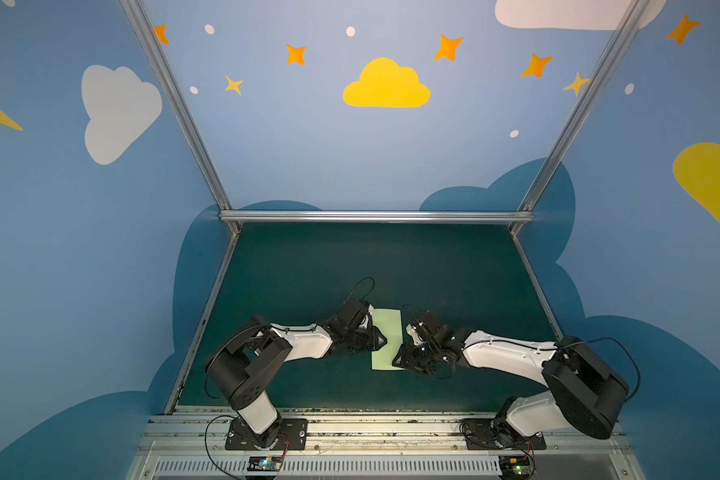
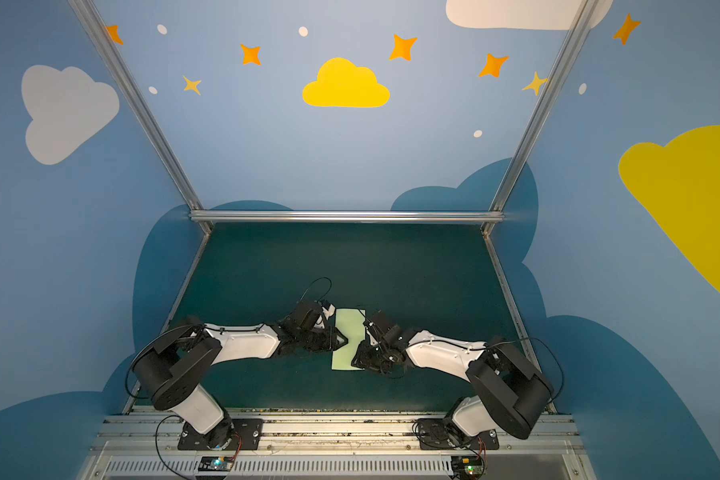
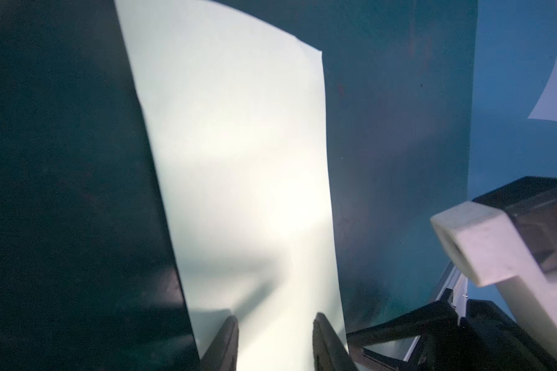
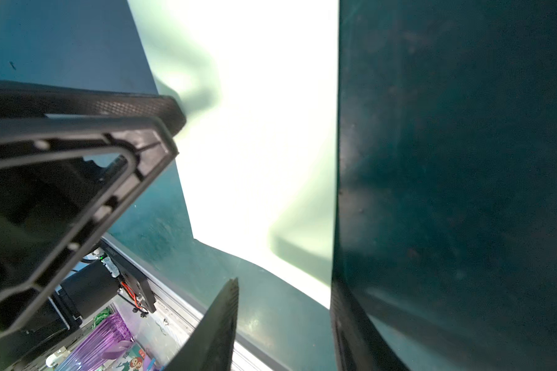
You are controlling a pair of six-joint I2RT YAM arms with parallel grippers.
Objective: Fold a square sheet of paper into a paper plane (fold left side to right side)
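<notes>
Paper plane [image 1: 389,328] seen as a smooth, pale green, flat upright rectangle, laid mid-table on the matte dark green table [image 1: 350,266], left pincer [image 3: 275,340] spread apart over one long edge, black textured right pincer [image 4: 287,321] spread apart at the opposite edge.

I count one sheet of pale green paper [image 1: 387,332] on my one dark green mat [image 1: 350,266], and two grippers at that paper, my left gripper [image 1: 380,340] on one long side and my right gripper [image 1: 399,353] on the other.

pale green paper [image 1: 389,328], narrow rectangle, lying flat
</notes>
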